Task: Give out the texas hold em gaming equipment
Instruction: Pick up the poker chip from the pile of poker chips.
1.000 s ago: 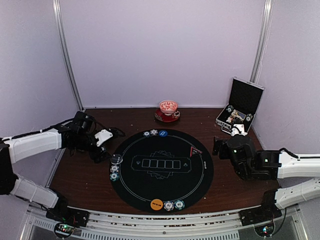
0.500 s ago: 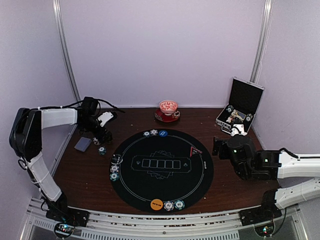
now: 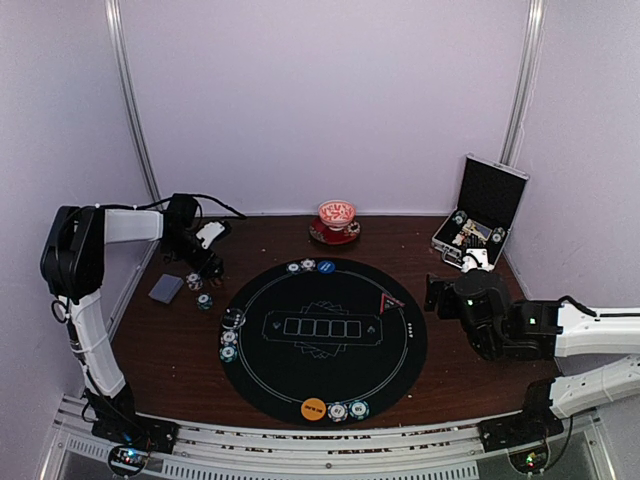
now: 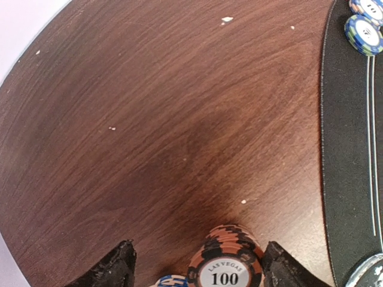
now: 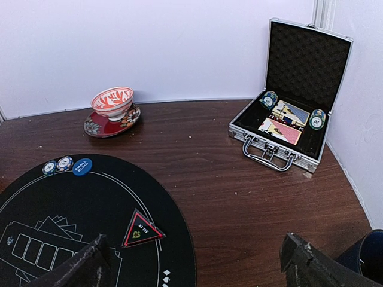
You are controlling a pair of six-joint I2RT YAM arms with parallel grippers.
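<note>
Black mat (image 3: 400, 350) holds chips (image 3: 308, 265) at far, left and near edges; right edge looks unserved. Cards (image 3: 166, 289) lie left of it. Left pincer (image 4: 199, 264) is spread astride red chip (image 4: 227, 269); right pincer (image 5: 192, 270) is spread, empty.

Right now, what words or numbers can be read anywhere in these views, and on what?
"LAS VEGAS": red-and-black chip, left wrist view.
"100": same chip, below the name.
"SMALL BLIND": blue disc on the mat.
Too small to read: the print on the triangle marker and the orange disc.
</note>
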